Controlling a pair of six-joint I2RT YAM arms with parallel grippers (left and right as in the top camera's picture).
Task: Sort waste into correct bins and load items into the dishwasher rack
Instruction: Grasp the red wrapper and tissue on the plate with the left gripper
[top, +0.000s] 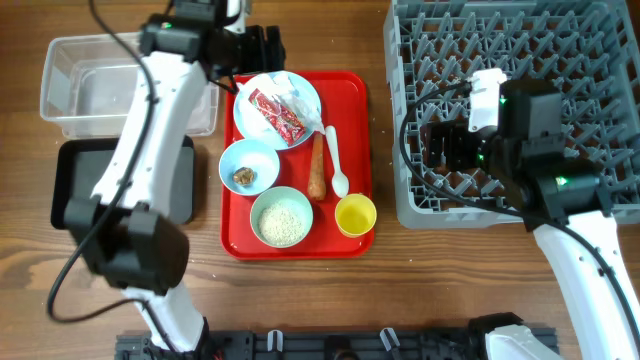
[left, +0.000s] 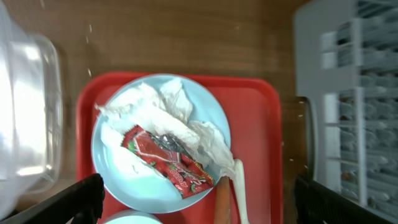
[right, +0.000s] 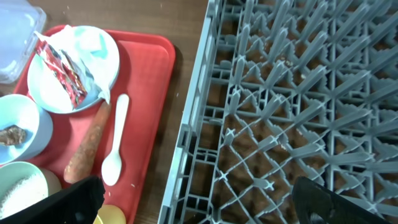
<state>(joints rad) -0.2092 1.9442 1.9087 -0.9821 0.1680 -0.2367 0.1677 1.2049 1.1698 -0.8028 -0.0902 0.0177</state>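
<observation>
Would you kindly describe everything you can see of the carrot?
The carrot is orange with dull brownish patches, long and tapering, and looks whole. It lies flat on the red tray, its thin end by the plate rim and its thick end beside the rice bowl. The white spoon lies roughly parallel on its other side, with a narrow gap between them. Nothing grips it.
</observation>
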